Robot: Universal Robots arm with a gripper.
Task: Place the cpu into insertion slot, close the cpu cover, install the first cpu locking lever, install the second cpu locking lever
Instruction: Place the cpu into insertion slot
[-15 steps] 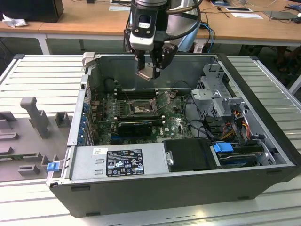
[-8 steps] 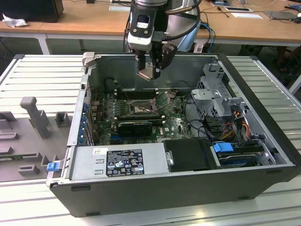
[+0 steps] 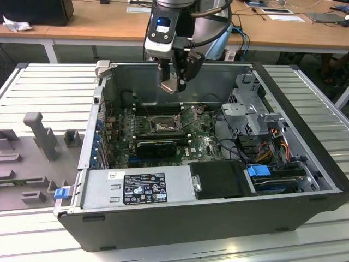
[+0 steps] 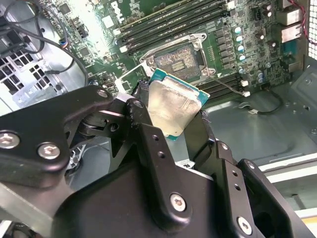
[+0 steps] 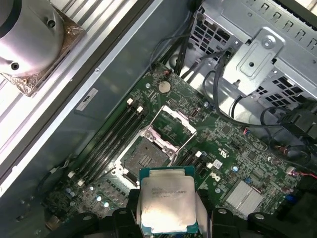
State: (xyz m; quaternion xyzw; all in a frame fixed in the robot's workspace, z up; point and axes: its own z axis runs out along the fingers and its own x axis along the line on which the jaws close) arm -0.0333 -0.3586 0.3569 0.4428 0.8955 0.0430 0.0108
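Note:
My gripper (image 3: 171, 85) hangs above the motherboard inside the open computer case (image 3: 180, 218), shut on the cpu (image 3: 169, 86). Both wrist views show the cpu (image 4: 172, 108) (image 5: 166, 198) as a flat square chip with a silver face and a green edge, pinched between the black fingers (image 4: 140, 111). The insertion slot (image 5: 145, 157) (image 4: 177, 59) (image 3: 163, 126) lies bare below the chip, its pin field showing. The cpu cover (image 5: 174, 124) stands swung open at the slot's far side. A thin wire lever (image 4: 227, 85) sticks out beside the slot.
Long black memory slots (image 5: 106, 144) run along both sides of the socket. A metal drive cage (image 3: 253, 112) with cables stands at the exterior view's right. The power supply (image 3: 136, 185) fills the case front. A silver robot base rests on the ribbed table outside the case.

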